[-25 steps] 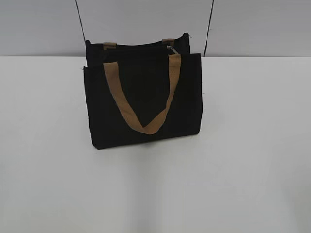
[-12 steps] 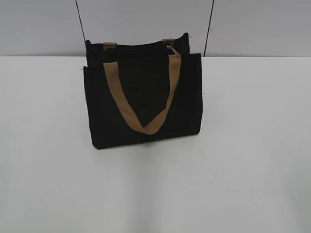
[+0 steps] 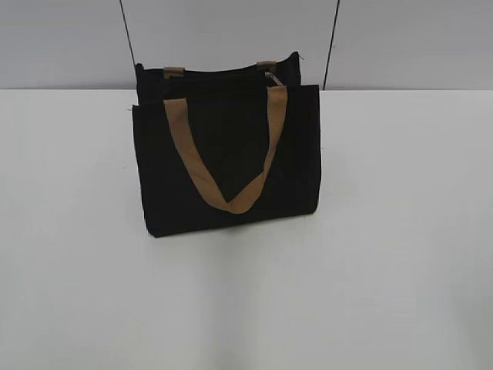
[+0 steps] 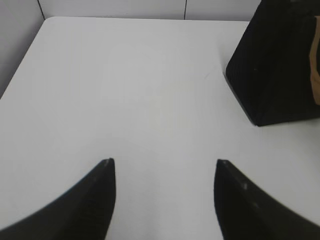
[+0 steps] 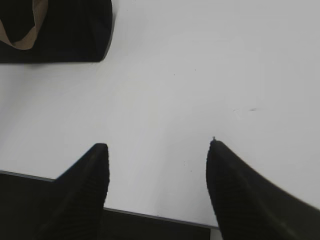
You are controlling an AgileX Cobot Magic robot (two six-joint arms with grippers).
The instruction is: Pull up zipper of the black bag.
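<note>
A black bag (image 3: pixel 227 166) with a tan handle (image 3: pixel 231 166) stands upright on the white table (image 3: pixel 385 231), its top open near the back wall. A small pale zipper pull (image 3: pixel 270 78) shows at the top right of the opening. The bag's corner shows in the left wrist view (image 4: pixel 277 70) and in the right wrist view (image 5: pixel 65 35). My left gripper (image 4: pixel 164 162) is open and empty over bare table, left of the bag. My right gripper (image 5: pixel 157 145) is open and empty near the table's front edge, right of the bag. Neither gripper shows in the exterior view.
A grey panelled wall (image 3: pixel 231 31) stands behind the table. The table's front edge (image 5: pixel 150 214) shows under the right gripper. The table's left edge (image 4: pixel 20 65) shows in the left wrist view.
</note>
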